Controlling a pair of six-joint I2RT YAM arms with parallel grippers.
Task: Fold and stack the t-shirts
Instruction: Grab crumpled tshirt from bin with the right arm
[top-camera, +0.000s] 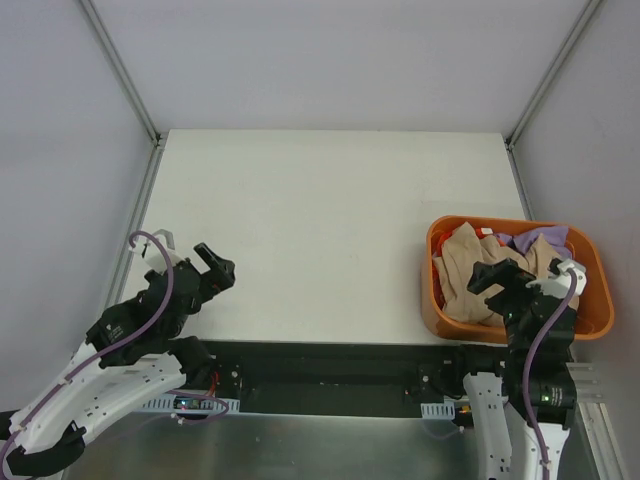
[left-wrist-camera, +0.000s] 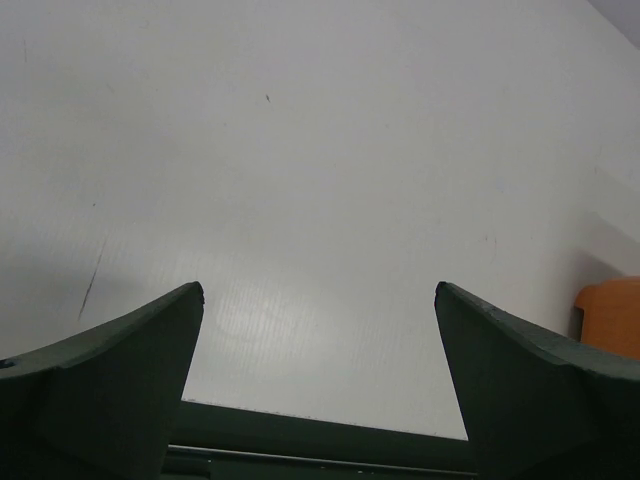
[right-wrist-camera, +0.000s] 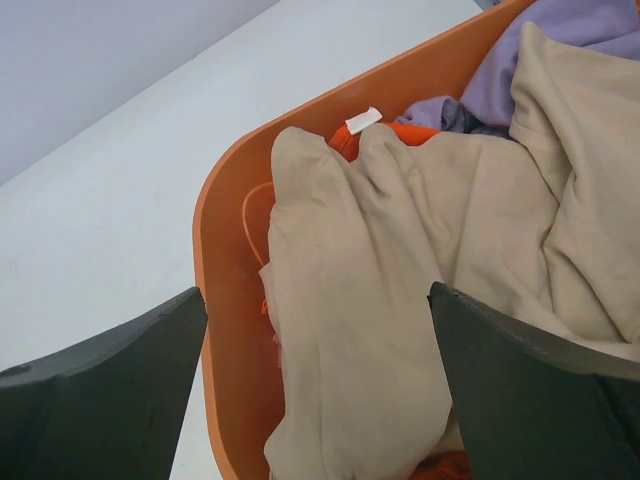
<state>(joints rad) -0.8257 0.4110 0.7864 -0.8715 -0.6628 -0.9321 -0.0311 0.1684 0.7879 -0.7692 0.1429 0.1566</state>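
The t-shirts lie crumpled in an orange basket (top-camera: 590, 300) at the table's right. A tan shirt (top-camera: 465, 270) (right-wrist-camera: 400, 300) is on top, with a lavender one (top-camera: 545, 240) (right-wrist-camera: 540, 60) behind it and a bit of bright orange cloth (right-wrist-camera: 400, 133) showing under the tan folds. My right gripper (top-camera: 503, 278) (right-wrist-camera: 318, 300) hangs open just above the tan shirt, over the basket's near left part, holding nothing. My left gripper (top-camera: 213, 263) (left-wrist-camera: 318, 295) stands open over bare white table near the front left, far from the shirts.
The white table (top-camera: 320, 220) is bounded by grey walls and metal rails at left and right. The basket's corner (left-wrist-camera: 612, 315) shows at the right edge of the left wrist view. A black strip (top-camera: 330, 365) runs along the table's near edge.
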